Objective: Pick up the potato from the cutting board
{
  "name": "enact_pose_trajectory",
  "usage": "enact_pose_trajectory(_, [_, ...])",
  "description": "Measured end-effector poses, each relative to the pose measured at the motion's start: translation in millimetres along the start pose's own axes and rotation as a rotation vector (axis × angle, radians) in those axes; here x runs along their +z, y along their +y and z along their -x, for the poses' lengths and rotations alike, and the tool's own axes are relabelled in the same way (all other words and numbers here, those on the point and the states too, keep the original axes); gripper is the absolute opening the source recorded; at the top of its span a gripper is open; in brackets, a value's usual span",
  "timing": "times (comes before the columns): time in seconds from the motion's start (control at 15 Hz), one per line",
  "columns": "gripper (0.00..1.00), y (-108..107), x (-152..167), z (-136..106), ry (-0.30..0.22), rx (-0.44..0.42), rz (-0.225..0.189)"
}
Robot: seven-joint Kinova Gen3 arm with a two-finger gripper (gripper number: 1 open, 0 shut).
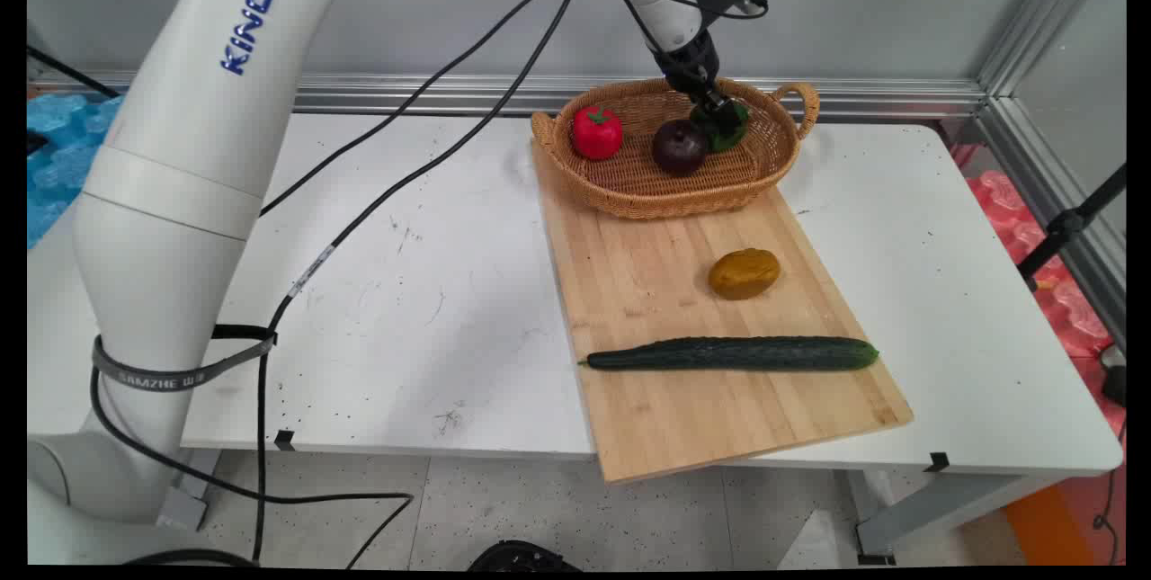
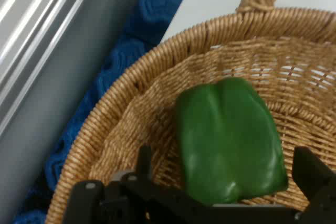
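Arm reaching down into wicker basket, hand spread open around green pepper

White arm w/ blue KINOVA lettering, black cables (grey strap round base), black hand.

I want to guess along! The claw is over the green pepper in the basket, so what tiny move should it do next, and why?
Probably close the gripper: its fingers look open on either side of the green pepper, which lies in the basket.

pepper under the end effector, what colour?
Green. The pepper lies in the basket; the hand view shows it best.
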Motion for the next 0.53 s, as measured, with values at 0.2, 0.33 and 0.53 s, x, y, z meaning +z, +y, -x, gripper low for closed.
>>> enact_pose_trajectory(0.2, [1.00,3,-17,0,0.025,0.014,0.001])
enact_pose_trajectory(0.33, [1.00,6,-37,2,0.046,0.023,0.004])
enact_pose_trajectory(0.53, [1.00,15,-71,10,0.069,0.041,0.012])
